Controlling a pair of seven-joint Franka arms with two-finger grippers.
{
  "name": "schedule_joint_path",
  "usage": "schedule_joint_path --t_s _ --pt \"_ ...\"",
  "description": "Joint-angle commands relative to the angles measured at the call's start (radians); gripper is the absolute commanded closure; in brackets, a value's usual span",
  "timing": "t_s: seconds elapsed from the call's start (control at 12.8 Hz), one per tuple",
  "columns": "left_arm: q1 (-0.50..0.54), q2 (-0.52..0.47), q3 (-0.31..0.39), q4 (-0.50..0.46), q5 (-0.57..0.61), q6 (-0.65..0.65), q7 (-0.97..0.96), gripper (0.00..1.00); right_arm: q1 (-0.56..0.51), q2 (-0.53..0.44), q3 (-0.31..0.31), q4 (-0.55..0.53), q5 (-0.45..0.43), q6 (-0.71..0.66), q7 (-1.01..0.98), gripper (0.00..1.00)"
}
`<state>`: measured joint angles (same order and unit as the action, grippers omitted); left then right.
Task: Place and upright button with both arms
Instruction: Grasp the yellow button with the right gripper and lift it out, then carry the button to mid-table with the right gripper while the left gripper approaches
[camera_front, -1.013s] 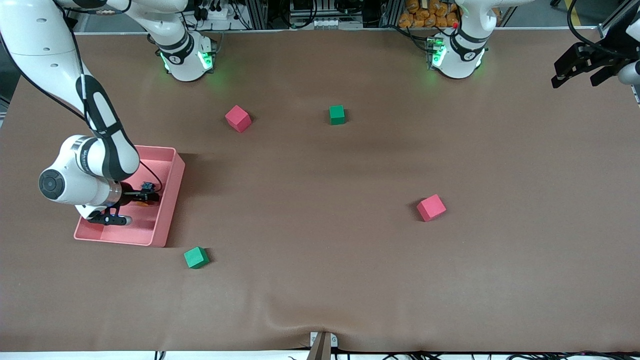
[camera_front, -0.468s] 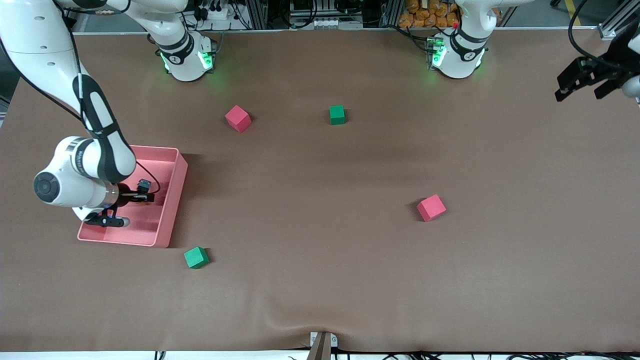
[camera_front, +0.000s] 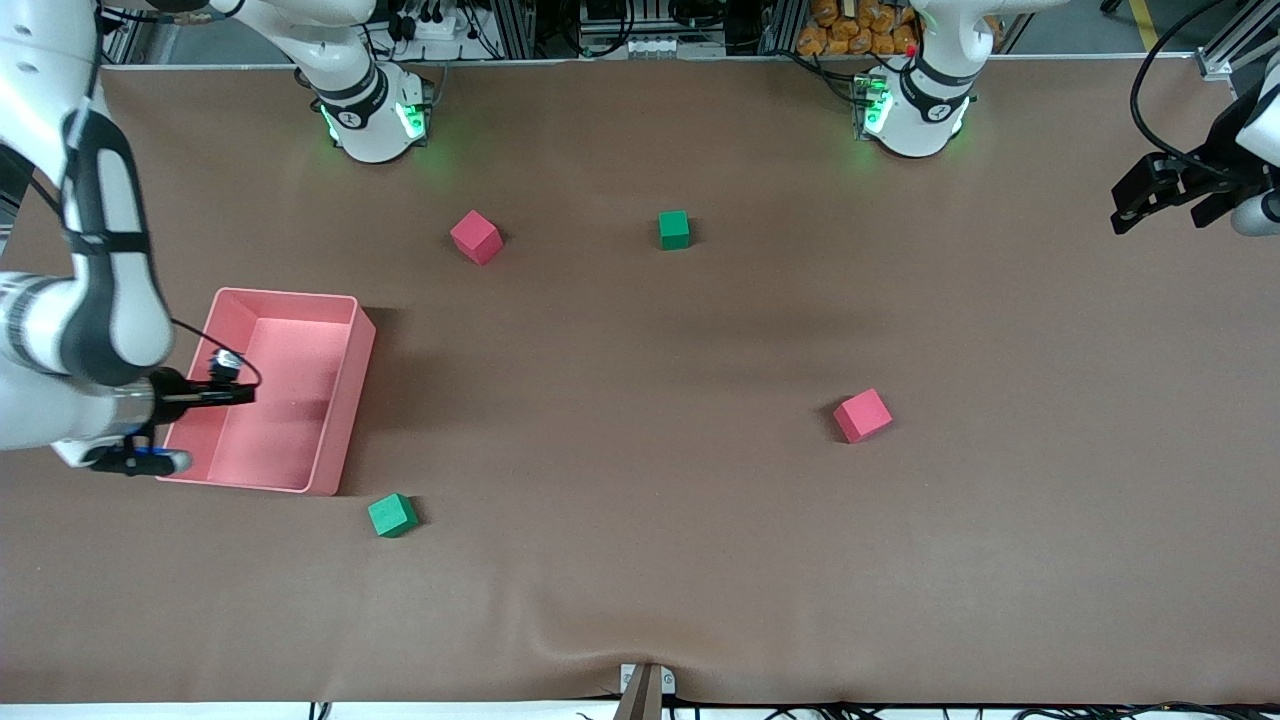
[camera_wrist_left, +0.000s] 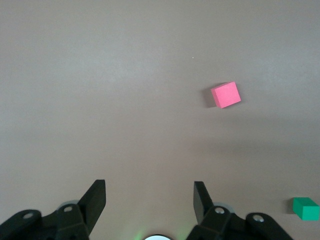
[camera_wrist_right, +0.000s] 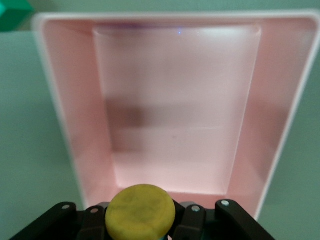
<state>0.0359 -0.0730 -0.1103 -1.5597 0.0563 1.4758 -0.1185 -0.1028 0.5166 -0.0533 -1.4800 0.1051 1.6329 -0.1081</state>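
While the right arm's black two-finger gripper (camera_front: 235, 393) hangs over the end wall of the shallow pink plastic tray (camera_front: 345, 400), its jaws are clenched on the tiny push-button switch with a round orange-yellow cap (camera_wrist_right: 140, 211); in the right wrist view the cap fills the space between the fingertips, above the bare tray floor. In the front view the button is too small to pick out.

By its look it is light, rigid plastic and unlikely to bruise, but small and smooth, so it could twist or pop out of a loose pinch. The black body below the cap, hidden here, seems the better place to grip, since the domed cap gives sloped surfaces that slide.

Its cap faces the wrist camera, so the short axis from body to cap seems to run along the fingers rather than straight up from the table; the exact tilt cannot be told.

Waiting over the brown table covering (camera_front: 640, 560) at its own end, the left arm's black gripper (camera_front: 1165, 195) has its fingers (camera_wrist_left: 95, 200) spread and empty
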Motion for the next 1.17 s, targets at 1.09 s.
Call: schedule_joint_path --t_s 1.09 --pt "-0.059 0.166 -0.15 -0.017 0.005 0.008 -0.067 0.21 0.785 0.384 0.033 0.242 0.202 0.582 0.84 1.0"
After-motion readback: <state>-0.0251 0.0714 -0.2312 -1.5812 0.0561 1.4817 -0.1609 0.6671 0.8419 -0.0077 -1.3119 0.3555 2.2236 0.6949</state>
